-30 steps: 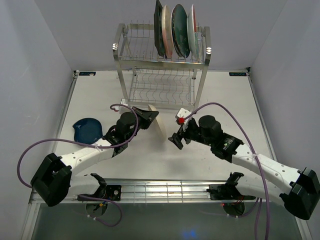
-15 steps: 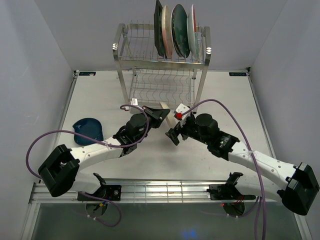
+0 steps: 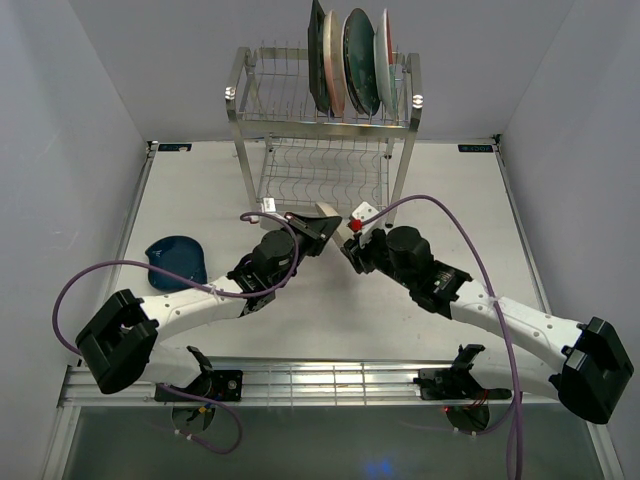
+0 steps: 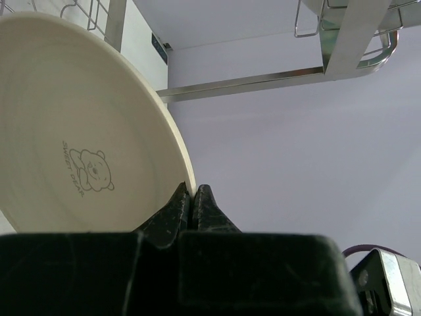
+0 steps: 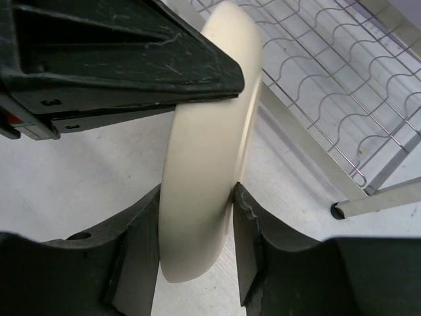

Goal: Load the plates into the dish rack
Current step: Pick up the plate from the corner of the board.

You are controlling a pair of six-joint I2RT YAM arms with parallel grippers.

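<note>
Handover of the cream plate [image 4: 79, 131], held on edge above the table [image 3: 200, 200], just before the dish rack's [image 3: 243, 110] lower tier. The left gripper [image 4: 193, 197] is clenched on the rim. The right gripper [image 5: 197, 210] is closing on the opposite edge, its jaws astride both faces. Next, judged from this, the left gripper must let go, and the right then slots the plate upright.

Plain pale grey walls [image 3: 60, 150] on three sides, white tabletop [image 3: 200, 200], metal rail [image 3: 330, 378] along near edge
</note>
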